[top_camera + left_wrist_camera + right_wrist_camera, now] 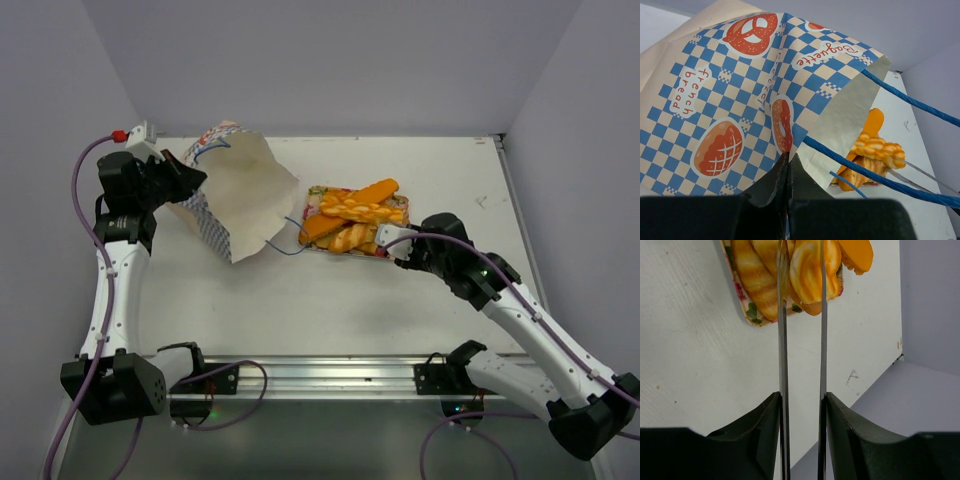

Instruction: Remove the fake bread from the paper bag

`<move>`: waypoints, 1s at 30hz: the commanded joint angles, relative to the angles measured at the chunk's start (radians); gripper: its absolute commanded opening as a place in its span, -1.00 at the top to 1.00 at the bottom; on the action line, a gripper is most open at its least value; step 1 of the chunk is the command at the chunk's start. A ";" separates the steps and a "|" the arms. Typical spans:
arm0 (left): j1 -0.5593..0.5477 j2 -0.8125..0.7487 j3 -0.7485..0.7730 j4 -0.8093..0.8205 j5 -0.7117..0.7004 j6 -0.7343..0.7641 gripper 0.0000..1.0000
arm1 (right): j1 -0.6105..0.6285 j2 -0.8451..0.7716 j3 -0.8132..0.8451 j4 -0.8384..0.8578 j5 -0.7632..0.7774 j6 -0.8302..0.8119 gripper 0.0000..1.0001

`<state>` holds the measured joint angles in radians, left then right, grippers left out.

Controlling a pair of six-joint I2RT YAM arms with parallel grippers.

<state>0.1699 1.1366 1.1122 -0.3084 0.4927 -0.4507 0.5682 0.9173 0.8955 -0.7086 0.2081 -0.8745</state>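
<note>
Left fingers (190, 180): closed tight on the checkered side fold of the paper bag (245, 195).
Paper bag: at 10 o'clock on the desk (350, 300), tipped, mouth facing 4 o'clock.
Fake bread (355, 212): outside the bag, at its 3 o'clock, piled on the floral tray (751, 315).
Right fingers (392, 240): at the tray's 4 o'clock edge, narrow gap, tips straddling one striped loaf; contact cannot be told.
</note>
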 commanded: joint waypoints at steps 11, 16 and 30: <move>0.005 -0.017 0.011 0.042 0.029 0.000 1.00 | -0.001 0.003 0.117 -0.043 -0.079 0.057 0.08; 0.006 -0.011 0.024 0.045 0.040 -0.011 1.00 | -0.002 0.018 0.189 -0.086 -0.167 0.107 0.12; 0.013 0.123 0.175 0.078 0.308 -0.129 1.00 | -0.030 0.155 0.388 -0.086 -0.312 0.308 0.21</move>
<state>0.1703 1.2392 1.2236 -0.2932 0.6868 -0.5125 0.5529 1.0679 1.2369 -0.8162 -0.0490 -0.6418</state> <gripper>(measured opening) 0.005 0.403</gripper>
